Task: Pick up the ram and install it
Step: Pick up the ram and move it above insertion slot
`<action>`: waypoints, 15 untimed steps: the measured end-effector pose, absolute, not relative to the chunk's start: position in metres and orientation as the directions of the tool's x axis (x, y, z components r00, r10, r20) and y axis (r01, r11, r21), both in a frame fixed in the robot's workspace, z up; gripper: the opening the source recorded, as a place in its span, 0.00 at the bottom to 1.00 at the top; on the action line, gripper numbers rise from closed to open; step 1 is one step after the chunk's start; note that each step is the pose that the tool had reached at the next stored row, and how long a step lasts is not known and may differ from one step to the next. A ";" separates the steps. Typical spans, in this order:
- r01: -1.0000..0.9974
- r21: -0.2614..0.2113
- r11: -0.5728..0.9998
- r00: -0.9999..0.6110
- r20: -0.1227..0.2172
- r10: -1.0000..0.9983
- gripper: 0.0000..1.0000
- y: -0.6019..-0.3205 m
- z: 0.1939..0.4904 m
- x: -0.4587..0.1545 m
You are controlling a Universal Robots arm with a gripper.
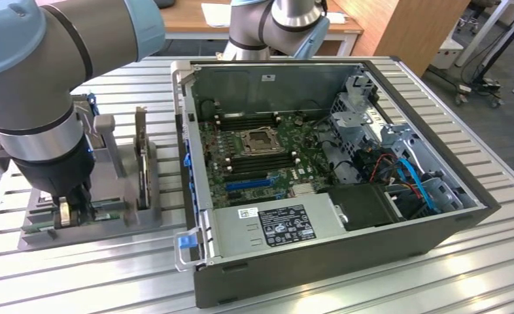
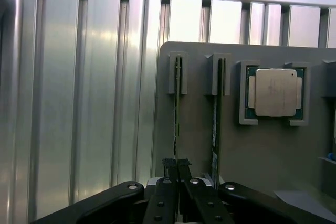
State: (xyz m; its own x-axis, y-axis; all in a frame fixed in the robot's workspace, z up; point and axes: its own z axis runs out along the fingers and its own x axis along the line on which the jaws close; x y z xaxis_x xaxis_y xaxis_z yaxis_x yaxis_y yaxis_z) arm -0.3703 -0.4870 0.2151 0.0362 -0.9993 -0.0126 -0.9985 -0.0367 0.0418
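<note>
The claw was clamped on the ram, which stood edgewise in the grey holder, presumably so its flat faces could be pinched.

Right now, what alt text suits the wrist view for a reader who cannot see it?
The gripper is shut on the ram, which stands on edge in a slot of the grey holder. The holder, on a ribbed metal table, carries a second stick and a processor chip.
</note>
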 end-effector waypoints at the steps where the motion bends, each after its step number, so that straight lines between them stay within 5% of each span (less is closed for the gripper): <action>1: -0.998 0.042 -0.037 0.036 -0.013 -0.999 0.12 -0.487 0.216 -0.370; 15: -0.998 0.042 -0.037 0.036 -0.013 -0.999 0.12 -0.487 0.229 -0.370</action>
